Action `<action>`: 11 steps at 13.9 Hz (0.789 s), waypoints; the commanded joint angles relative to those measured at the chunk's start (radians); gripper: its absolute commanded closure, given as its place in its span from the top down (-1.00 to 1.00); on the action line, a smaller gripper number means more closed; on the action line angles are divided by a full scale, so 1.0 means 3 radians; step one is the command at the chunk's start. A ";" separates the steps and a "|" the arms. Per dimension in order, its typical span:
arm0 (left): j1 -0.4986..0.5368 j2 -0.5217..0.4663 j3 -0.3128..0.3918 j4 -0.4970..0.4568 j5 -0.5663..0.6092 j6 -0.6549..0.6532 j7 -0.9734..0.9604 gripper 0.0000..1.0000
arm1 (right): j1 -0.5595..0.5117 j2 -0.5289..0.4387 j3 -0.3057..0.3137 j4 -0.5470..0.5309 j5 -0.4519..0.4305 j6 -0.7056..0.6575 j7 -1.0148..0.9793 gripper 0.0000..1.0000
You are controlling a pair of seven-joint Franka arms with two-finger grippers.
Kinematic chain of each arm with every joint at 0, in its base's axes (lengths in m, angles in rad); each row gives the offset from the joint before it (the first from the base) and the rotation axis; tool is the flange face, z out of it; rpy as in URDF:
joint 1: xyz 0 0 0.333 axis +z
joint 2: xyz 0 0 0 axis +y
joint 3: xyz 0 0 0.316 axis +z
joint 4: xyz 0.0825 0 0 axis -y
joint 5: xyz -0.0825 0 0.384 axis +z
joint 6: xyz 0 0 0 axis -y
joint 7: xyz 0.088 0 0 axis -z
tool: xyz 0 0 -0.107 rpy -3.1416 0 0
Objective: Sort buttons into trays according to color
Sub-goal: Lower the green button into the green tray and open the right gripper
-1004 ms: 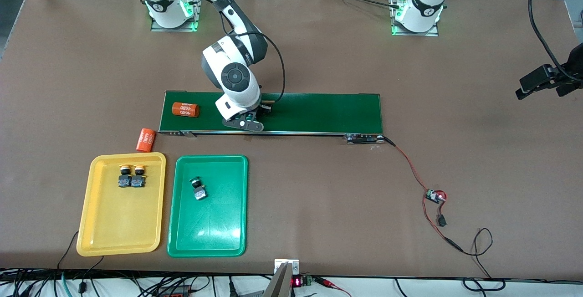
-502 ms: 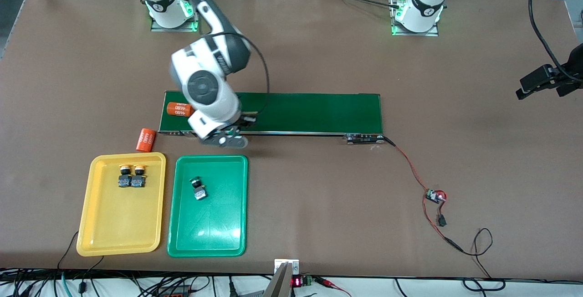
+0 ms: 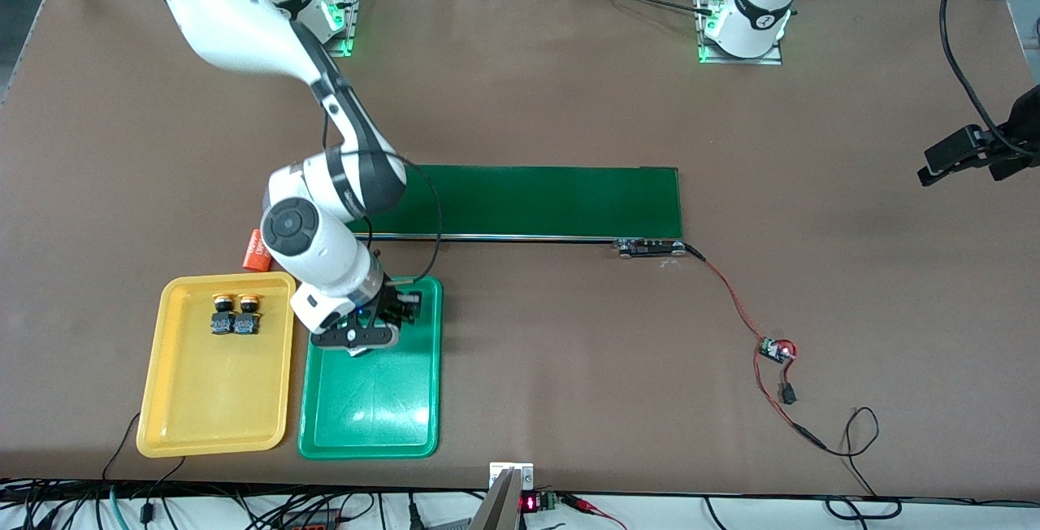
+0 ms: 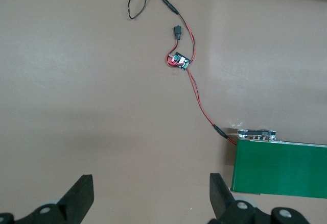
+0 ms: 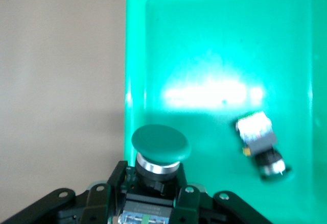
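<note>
My right gripper (image 3: 396,310) (image 5: 155,182) hangs over the green tray (image 3: 370,412) (image 5: 204,45) at the end nearer the belt, shut on a green-capped button (image 5: 160,143). A second green button (image 5: 261,148) lies on its side in that tray; the hand hides it in the front view. Two yellow-capped buttons (image 3: 222,313) (image 3: 247,313) lie side by side in the yellow tray (image 3: 213,400). My left gripper (image 4: 150,198) (image 3: 928,168) waits open and empty, high over bare table at the left arm's end.
The dark green conveyor belt (image 3: 552,201) (image 4: 281,168) crosses the table's middle. An orange cylinder (image 3: 255,251) lies on the table by the yellow tray's edge, partly covered by my right arm. A small circuit board (image 3: 776,349) (image 4: 179,60) with red wires trails from the belt's end.
My right arm has swung from over the belt to over the green tray, carrying the green button. The left arm has barely moved.
</note>
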 commanded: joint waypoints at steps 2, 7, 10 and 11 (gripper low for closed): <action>0.0003 0.0023 0.0010 -0.0013 0.0015 0.0045 0.0038 1.00 | -0.0134 0.0193 0.0028 0.0169 -0.0006 0.0134 -0.0171 -0.37; 0.0003 0.0033 0.0015 -0.0013 0.0015 0.0050 0.0022 1.00 | -0.0155 0.0214 0.0028 0.0138 -0.0027 0.0165 -0.0166 0.59; 0.0003 0.0033 0.0020 -0.0013 0.0015 0.0050 0.0017 1.00 | -0.0191 0.0209 0.0028 0.0143 -0.0032 0.0165 -0.0171 1.00; 0.0003 0.0033 0.0020 -0.0013 0.0015 0.0050 0.0017 1.00 | -0.0201 0.0189 0.0028 0.0143 -0.0027 0.0150 -0.0171 1.00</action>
